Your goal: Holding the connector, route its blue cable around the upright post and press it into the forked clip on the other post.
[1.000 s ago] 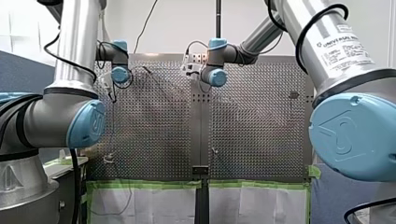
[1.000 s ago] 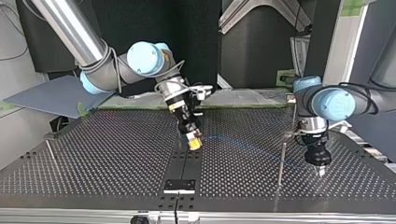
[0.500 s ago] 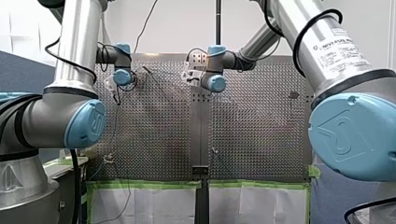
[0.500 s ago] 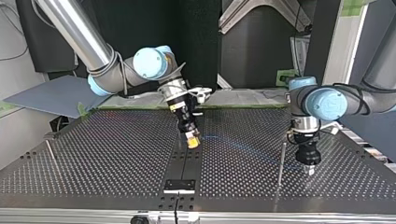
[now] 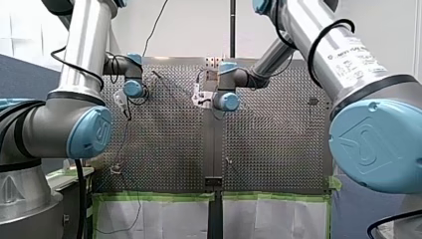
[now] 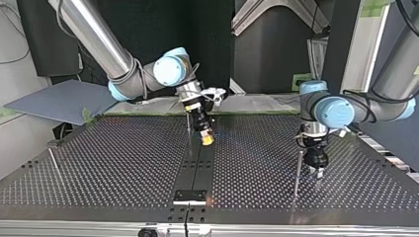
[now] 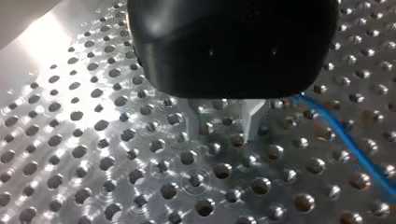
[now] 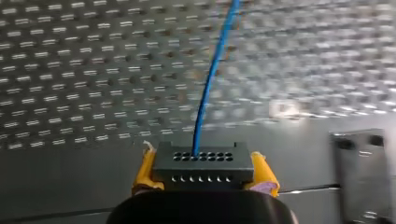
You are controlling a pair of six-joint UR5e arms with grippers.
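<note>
Right now the black connector [image 8: 203, 164] is sitting clamped between the yellow pads of the right hand [image 6: 208, 140], and its blue cable [image 8: 211, 88] is running straight out ahead of that hand, low over the perforated worktop [image 6: 99, 163]. Over the last second this hand has been backing toward the far side of the top view, so it is now hanging just beside a thin post [image 6: 189, 129]. Meanwhile the left hand [image 6: 316, 171] has been sliding in toward the upright post [image 6: 298, 168] and is now hovering right next to it. Its metal fingers [image 7: 254, 119] are standing a little apart with nothing between them, while the cable is passing beside them. I judge the routing to be only starting: the cable is not yet wrapping any post, and I cannot make out the forked clip.
</note>
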